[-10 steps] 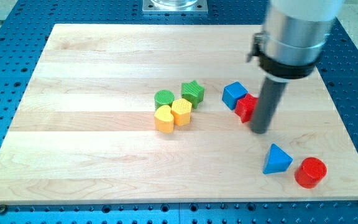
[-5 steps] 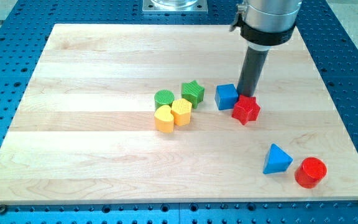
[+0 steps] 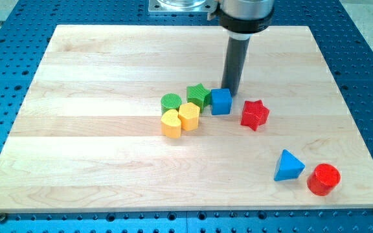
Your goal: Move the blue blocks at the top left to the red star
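My tip (image 3: 231,94), a bare rod with no fingers to open or close, is touching the blue cube (image 3: 221,101) just below-left, risking shoving it into the green star (image 3: 199,95), away from the red star (image 3: 254,114) lying right.

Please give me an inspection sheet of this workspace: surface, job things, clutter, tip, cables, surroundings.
Surface: wooden board, flat.
Job things: blue cube beside green star, apart from red star; blue triangle next to red cylinder.
Clutter: green cylinder, yellow heart and yellow hexagon clustered.
Tip: my tip just behind the blue cube, at its upper right.
Cables: nothing seen.
Surroundings: blue perforated table.
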